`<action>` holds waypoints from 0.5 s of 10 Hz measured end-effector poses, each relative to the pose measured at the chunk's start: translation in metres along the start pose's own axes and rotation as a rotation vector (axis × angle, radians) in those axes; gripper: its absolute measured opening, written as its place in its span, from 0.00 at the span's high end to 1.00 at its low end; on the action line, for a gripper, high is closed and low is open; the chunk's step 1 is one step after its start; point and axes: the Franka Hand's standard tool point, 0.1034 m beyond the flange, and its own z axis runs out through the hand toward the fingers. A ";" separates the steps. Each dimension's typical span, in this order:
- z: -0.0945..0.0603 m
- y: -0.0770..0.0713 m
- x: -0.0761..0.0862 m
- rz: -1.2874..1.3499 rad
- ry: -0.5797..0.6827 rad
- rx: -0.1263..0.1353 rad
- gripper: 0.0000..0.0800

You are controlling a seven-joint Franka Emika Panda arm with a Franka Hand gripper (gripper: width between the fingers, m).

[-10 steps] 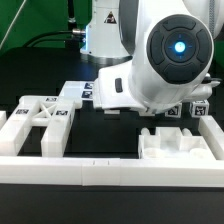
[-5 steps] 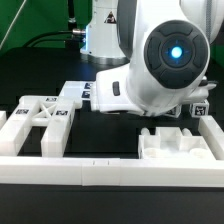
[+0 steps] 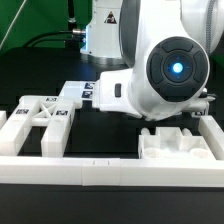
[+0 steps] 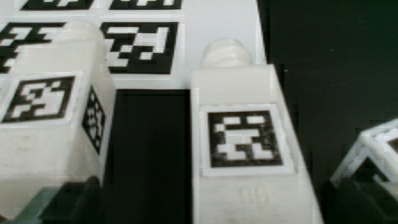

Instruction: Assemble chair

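On the black table the chair parts are seen loose, seemingly none joined yet — the jaws are spread wide, nothing grasped.

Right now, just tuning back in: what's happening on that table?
The white robot arm is bent low over the black table, holding nothing. Its two-finger gripper stands open over a long white plastic post bearing a square tag, without gripping it. Other tagged white chair parts lie loose at the exterior view's left, and a notched white block sits at its right.
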 end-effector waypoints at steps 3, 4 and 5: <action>0.002 -0.002 0.001 -0.010 0.001 0.008 0.34; 0.003 -0.002 0.001 -0.011 0.004 0.008 0.51; 0.003 -0.002 0.002 -0.011 0.005 0.008 0.64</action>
